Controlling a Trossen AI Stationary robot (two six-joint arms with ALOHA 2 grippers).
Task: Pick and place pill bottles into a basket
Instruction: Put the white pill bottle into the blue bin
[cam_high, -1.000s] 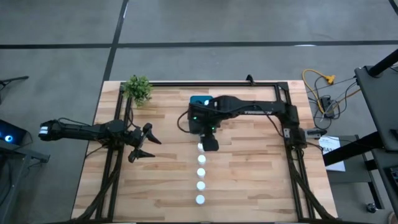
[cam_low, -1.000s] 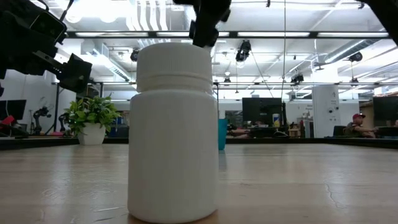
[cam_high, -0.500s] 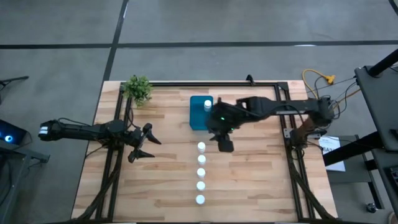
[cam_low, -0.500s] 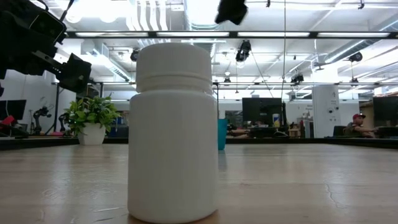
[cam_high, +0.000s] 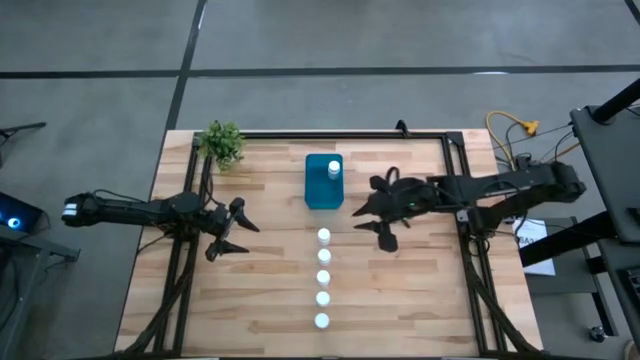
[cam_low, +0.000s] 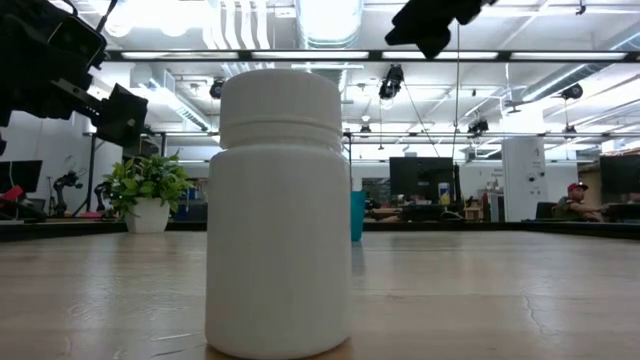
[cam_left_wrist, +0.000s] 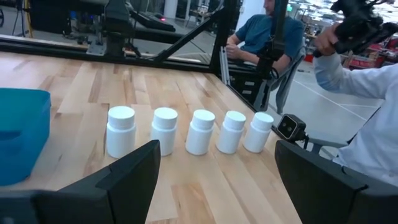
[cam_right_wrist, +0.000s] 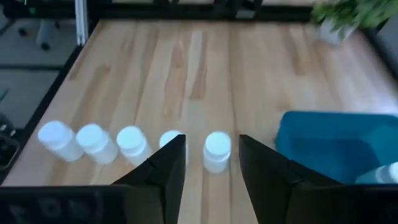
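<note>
my right gripper (cam_high: 372, 217) hangs over table right of bottle row, fingers parted, holding nothing, placed for next pick, i judge. five pill bottles (cam_high: 323, 278) stand in line below basket (cam_high: 316, 190); one bottle (cam_high: 333, 169) already inside. left gripper (cam_high: 228, 228) waits wide open, well left.
</note>
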